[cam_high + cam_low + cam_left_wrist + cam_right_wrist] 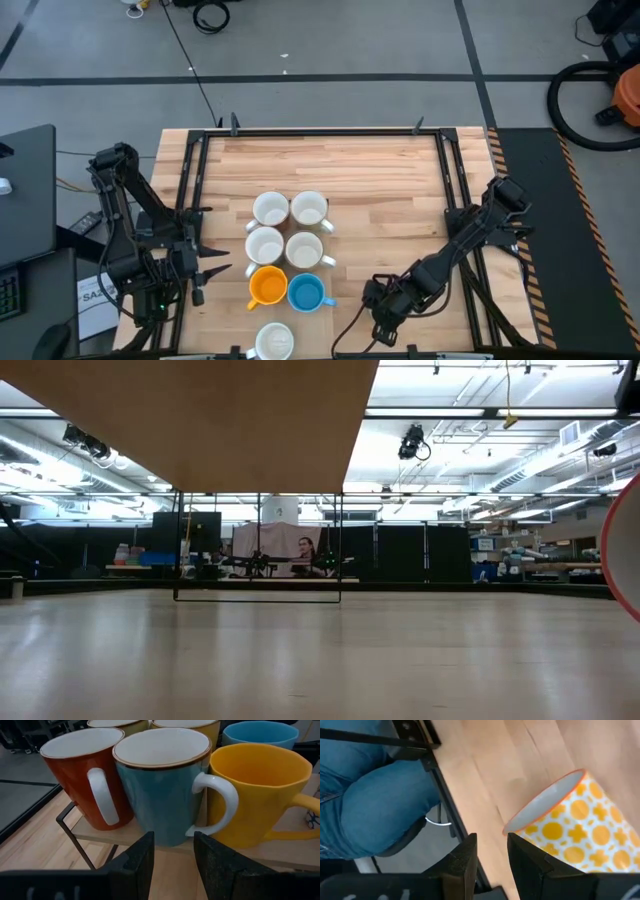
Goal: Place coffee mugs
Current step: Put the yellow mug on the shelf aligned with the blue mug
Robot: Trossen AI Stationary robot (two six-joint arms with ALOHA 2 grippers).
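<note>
The left gripper (215,270) hovers low at the table (380,180) edge, its fingers narrowly apart and holding nothing. Just ahead of it stand the coffee mugs (288,250), clustered in pairs. Seen from its wrist, a teal mug (160,785) sits directly in front, touching a red mug (87,775) on one side and a yellow mug (255,790) on the other. The right gripper (385,325) hangs near the table's front edge, fingers slightly parted and empty, with a yellow patterned mug (572,827) lying tilted just beside its fingertips. A person's jeans-clad leg (375,805) shows beyond.
</note>
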